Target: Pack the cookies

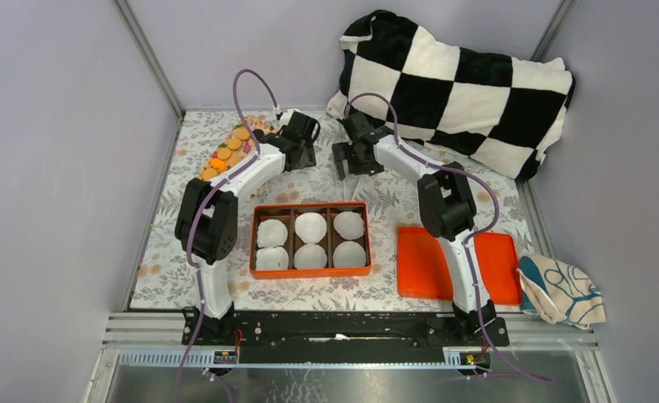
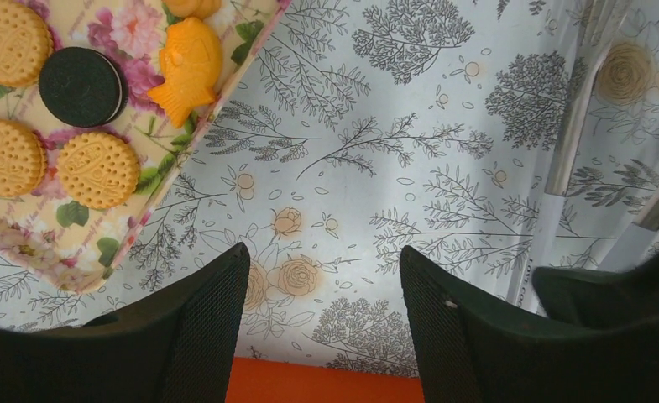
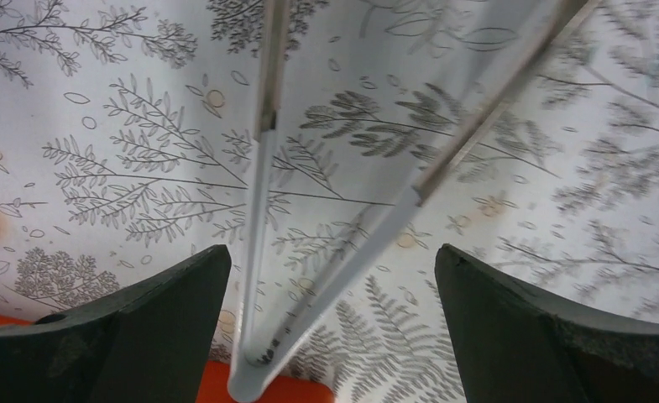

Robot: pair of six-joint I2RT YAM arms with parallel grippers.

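**A:** Where do the cookies point(image 2: 97, 170) stand?

**B:** None packed, by my reading. They lie on the flowered tray point(image 2: 145, 180) at the far left of the counter point(image 1: 376, 290). Most are tan, with 1 dark cookie point(image 2: 81, 86) among them. The orange box point(image 1: 311, 273) sits nearer the arm bases, and all 6 of its paper cups point(image 1: 311, 227) show white.

**A:** And the claws?

**B:** Both are released, with nothing in either. The left claw point(image 2: 323, 256) hangs over bare cloth point(image 2: 443, 109) just beside the tray's edge, so no cookie lies between its jaws. The right claw point(image 3: 332, 252) is over the cloth by the back frame, well apart from the tray.

**A:** So the left one takes the first pick?

**B:** No, the right one first takes the tongs beneath it. It should then shift sideways over the tray and centre on 1 cookie. The tan one nearest the tray's edge looks best, since it has free room on its outer side.

**A:** What could go wrong?

**B:** The cookies lie close together. The tongs should come down in the gaps, straddling only 1 disc and not landing on a neighbour. Close gently, because they likely crumble. Steer clear of the fish-shaped piece point(image 2: 190, 71). Lift straight up, then lower into a cup before letting go.
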